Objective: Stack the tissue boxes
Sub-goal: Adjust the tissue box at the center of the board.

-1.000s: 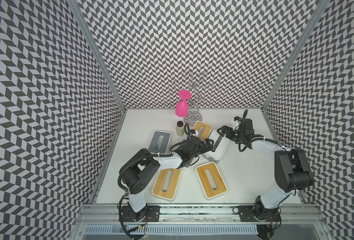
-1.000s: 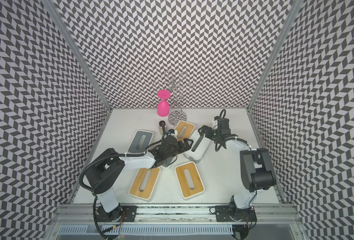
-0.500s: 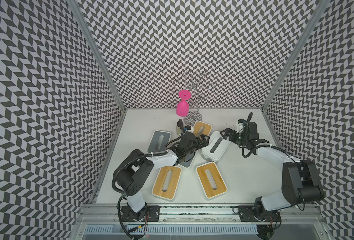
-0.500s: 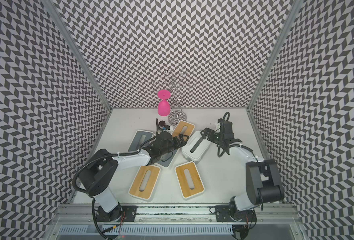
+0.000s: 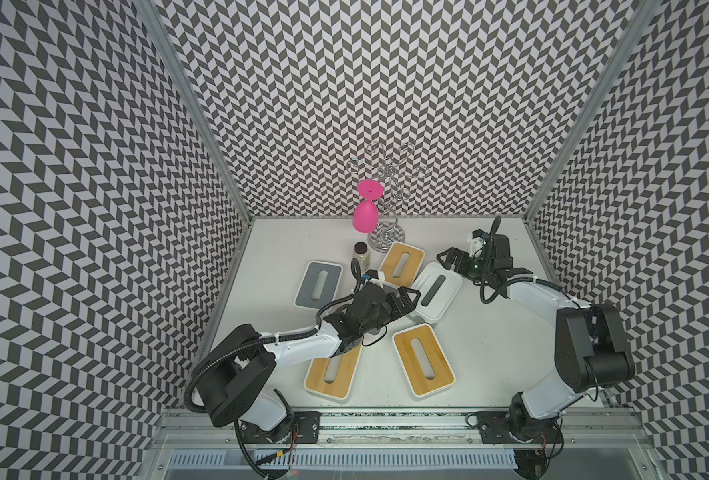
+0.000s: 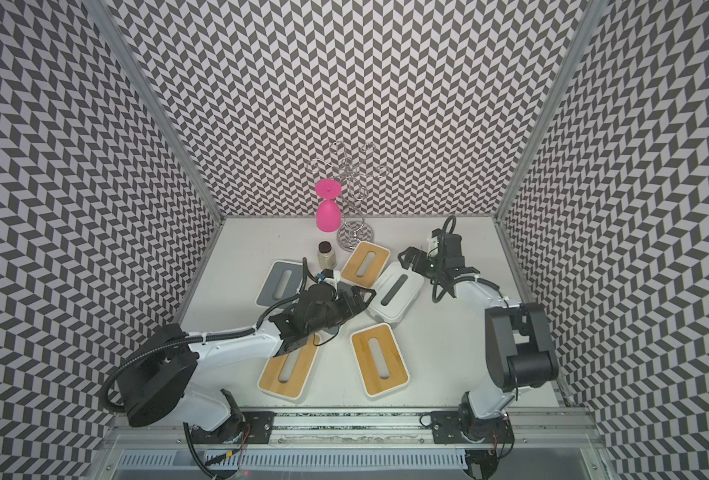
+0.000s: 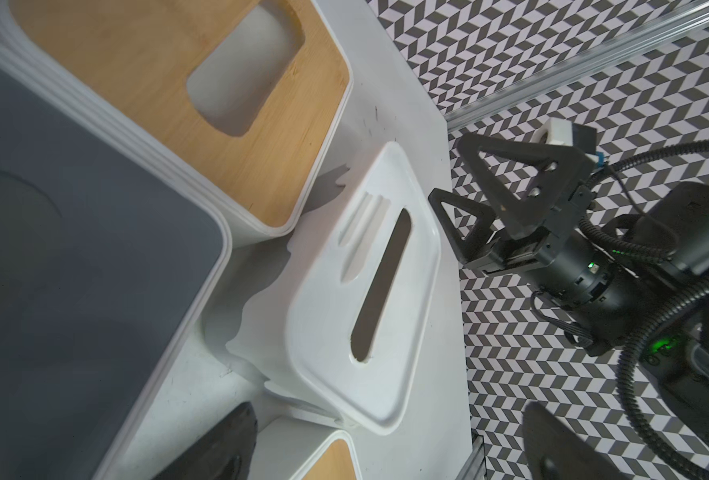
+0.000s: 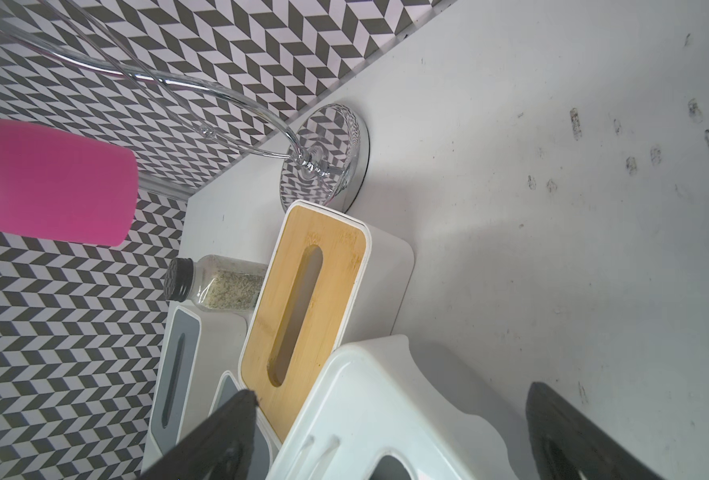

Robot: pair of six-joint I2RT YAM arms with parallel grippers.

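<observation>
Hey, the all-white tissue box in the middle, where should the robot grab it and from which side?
On the white box, probably the far short end: bare table lies beyond it and the open right gripper faces it. A bamboo-lid box crowds one long side; the open left gripper sits at the opposite end.

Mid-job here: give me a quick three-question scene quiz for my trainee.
1. True or false: the left end effector and the right end effector are both open.
2. The box lying between them has which lid? A bamboo, B grey, C white.
3. How many bamboo lids show in a top view?

Key: 1 true; 2 C; 3 three.
</observation>
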